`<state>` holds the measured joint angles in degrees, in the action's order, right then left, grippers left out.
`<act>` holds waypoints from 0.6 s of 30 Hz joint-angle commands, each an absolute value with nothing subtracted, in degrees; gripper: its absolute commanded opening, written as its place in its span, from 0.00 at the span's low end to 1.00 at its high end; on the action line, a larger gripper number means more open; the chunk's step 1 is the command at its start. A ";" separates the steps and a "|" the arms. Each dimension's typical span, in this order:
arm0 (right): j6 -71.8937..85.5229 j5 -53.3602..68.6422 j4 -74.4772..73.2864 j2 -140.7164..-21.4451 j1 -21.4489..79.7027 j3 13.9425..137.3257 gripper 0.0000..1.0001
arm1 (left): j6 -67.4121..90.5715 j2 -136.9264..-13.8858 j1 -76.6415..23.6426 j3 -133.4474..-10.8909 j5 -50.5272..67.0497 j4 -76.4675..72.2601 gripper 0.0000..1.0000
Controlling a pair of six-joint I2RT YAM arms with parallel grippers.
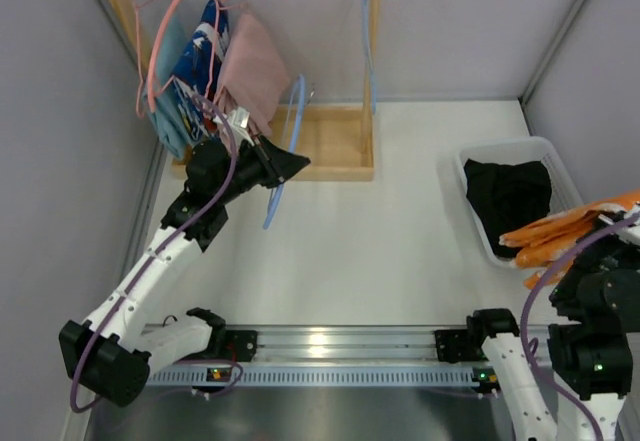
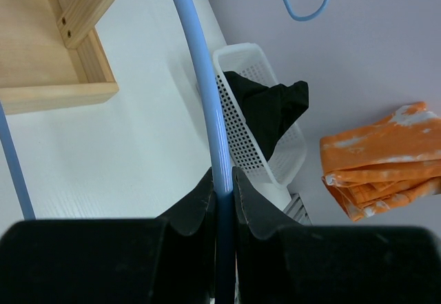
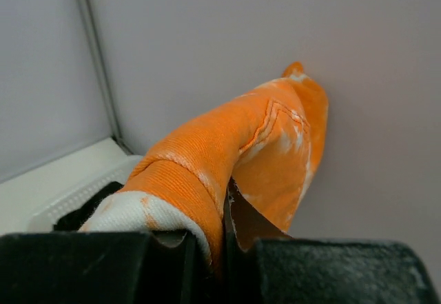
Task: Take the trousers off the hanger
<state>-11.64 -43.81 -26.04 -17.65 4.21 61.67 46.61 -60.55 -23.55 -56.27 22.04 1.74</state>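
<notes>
The right hand (image 3: 222, 231) is pinched shut on a fold of the orange trousers (image 3: 258, 145), by the right edge of the tabletop (image 1: 400, 261), near the basket (image 1: 505, 145) with the black trousers (image 1: 508, 196). The cloth looks soft, light and floppy, so a thick fold holds best. The left hand (image 2: 222, 190) grips the blue hanger (image 2: 205, 90).

Counter (image 1: 400, 241): a white, matt surface, bounded by grey walls at the left, back and right.
Wooden base (image 1: 335, 151): a shallow pale-wood frame, set on the counter at the back left, against the back wall; uprights are carried at its corners.
Basket (image 1: 475, 211): white perforated plastic, placed on the counter at the right, near the right wall, well apart from the wooden base.
Rail (image 1: 330, 346): a metal rail, laid along the near edge.
</notes>
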 commanded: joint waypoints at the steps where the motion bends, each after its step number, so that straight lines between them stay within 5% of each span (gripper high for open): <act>1: -15.56 -48.96 -17.40 -18.55 0.71 59.17 0.00 | 46.67 -59.50 -23.38 -58.89 21.71 -2.99 0.00; 8: -19.16 -49.57 -11.09 -22.67 -1.85 51.60 0.00 | 46.93 -57.31 -23.38 -58.54 22.15 -2.81 0.00; 18: -19.95 -34.91 5.18 -41.99 -2.02 48.42 0.00 | 48.34 -54.32 -23.29 -57.92 22.94 -2.81 0.00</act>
